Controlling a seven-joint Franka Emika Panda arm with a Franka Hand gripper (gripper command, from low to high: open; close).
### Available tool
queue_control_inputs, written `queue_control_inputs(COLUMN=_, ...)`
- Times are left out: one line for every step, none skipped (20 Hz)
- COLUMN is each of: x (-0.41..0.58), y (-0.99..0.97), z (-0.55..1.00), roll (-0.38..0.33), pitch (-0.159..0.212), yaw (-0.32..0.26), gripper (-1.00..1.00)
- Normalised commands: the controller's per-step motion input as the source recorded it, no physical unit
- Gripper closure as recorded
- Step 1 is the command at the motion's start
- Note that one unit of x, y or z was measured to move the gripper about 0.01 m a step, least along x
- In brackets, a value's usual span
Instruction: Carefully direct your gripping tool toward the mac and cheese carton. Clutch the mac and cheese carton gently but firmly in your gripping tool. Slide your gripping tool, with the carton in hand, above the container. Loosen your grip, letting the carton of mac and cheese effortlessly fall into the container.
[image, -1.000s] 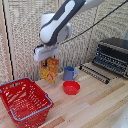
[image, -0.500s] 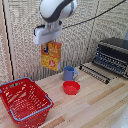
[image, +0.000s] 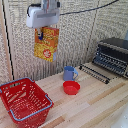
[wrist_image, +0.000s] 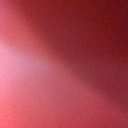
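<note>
My white boxy gripper (image: 39, 34) hangs high in the exterior view's upper left, shut on the top edge of the mac and cheese carton (image: 46, 45). The orange-yellow carton with red print dangles below the fingers, tilted a little, well above the wooden table. The red basket (image: 24, 102) with a blue-grey rim handle stands on the table at the exterior view's lower left, below the carton and a little to its left. The wrist view shows only a blurred red-pink surface.
A blue mug (image: 70, 73) and a small red bowl (image: 71, 87) sit on the wooden table (image: 95, 107) near the middle. A black toaster oven (image: 112, 55) stands at the exterior view's right, with its door open down in front of it.
The gripper has lifted the carton off the table beside the mug and carried it up and toward the exterior view's left, nearer above the basket.
</note>
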Motion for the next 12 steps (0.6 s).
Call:
queue_control_inputs(x=-0.174, y=0.73, z=0.03, roll=0.0, pitch=0.069, yaw=-0.074, gripper=1.0)
queue_control_inputs(x=-0.137, y=0.74, z=0.0, roll=-0.002, pitch=0.077, yaw=-0.085, gripper=1.0)
queue_control_inputs(x=-0.086, y=0.74, z=0.0, roll=-0.006, pitch=0.083, yaw=-0.097, gripper=1.0)
queue_control_inputs(x=0.0, y=0.75, z=-0.06, roll=-0.014, pitch=0.093, yaw=-0.124, gripper=1.0)
queue_control_inputs(x=0.0, y=0.75, z=-0.11, roll=-0.01, pitch=0.097, yaw=-0.13, gripper=1.0)
queue_control_inputs(x=0.0, y=0.76, z=-0.18, roll=-0.009, pitch=0.1, yaw=-0.134, gripper=1.0)
queue_control_inputs(x=0.0, y=0.77, z=-0.21, roll=-0.003, pitch=0.103, yaw=-0.132, gripper=1.0)
queue_control_inputs(x=0.0, y=0.79, z=-0.25, roll=0.0, pitch=0.099, yaw=-0.132, gripper=1.0)
queue_control_inputs(x=0.0, y=0.8, z=-0.26, roll=0.0, pitch=0.094, yaw=-0.125, gripper=1.0)
queue_control_inputs(x=0.0, y=0.81, z=-0.29, roll=0.0, pitch=0.088, yaw=-0.12, gripper=1.0)
queue_control_inputs(x=0.0, y=0.82, z=-0.37, roll=0.0, pitch=0.075, yaw=-0.116, gripper=1.0)
queue_control_inputs(x=0.0, y=0.85, z=-0.48, roll=0.0, pitch=0.077, yaw=-0.103, gripper=1.0)
